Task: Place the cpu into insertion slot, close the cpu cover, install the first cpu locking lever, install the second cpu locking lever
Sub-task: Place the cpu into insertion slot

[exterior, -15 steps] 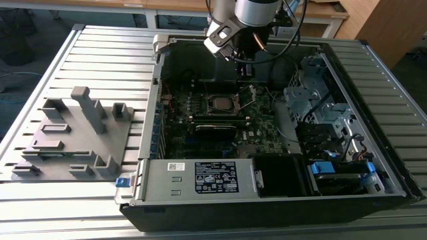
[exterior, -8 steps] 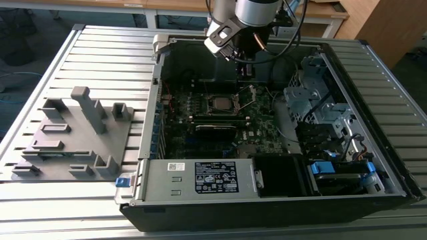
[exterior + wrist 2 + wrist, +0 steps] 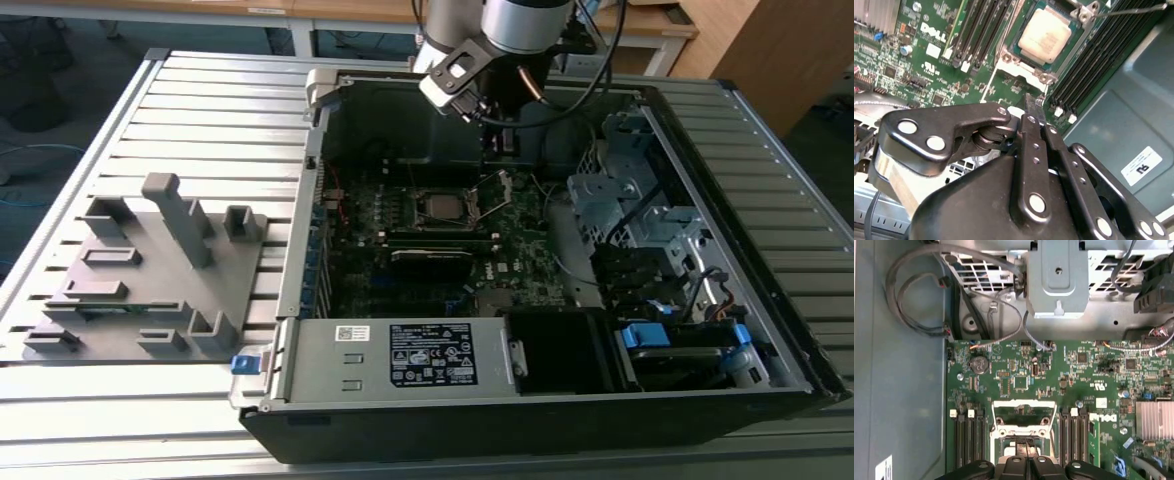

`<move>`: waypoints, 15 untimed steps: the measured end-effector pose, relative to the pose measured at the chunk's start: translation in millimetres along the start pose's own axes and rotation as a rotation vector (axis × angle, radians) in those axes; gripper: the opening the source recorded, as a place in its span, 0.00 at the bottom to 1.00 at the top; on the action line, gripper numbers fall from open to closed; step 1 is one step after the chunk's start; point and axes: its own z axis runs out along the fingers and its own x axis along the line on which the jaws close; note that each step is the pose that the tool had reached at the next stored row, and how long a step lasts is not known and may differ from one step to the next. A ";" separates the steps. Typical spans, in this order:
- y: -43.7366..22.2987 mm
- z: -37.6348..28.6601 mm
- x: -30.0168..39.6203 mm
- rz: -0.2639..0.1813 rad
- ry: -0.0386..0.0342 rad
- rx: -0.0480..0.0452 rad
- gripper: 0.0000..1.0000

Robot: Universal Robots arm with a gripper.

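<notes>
As the second wrist view bares the cpu (image 3: 1046,35) in its insertion slot (image 3: 1078,40), jaws pressed together

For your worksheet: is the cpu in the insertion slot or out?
In: the second wrist view shows the cpu seated in the insertion slot.

The cpu (image 3: 1046,35), a flat square chip with a pale silver face, lies seated in the insertion slot (image 3: 1021,67), a silver-edged square socket on the green board. The cpu cover (image 3: 1024,403), a silver frame with an open middle, stands swung up off the slot. A thin locking lever (image 3: 1134,9) juts from one corner of the slot.
</notes>
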 end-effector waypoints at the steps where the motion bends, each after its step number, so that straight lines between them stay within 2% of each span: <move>1: 1.4 0.0 0.0 0.000 0.0000 0.0000 0.10; 10: 3.5 0.1 0.1 0.000 0.0000 0.0000 0.10; 15: 10.1 0.4 0.3 0.000 0.0001 0.0002 0.10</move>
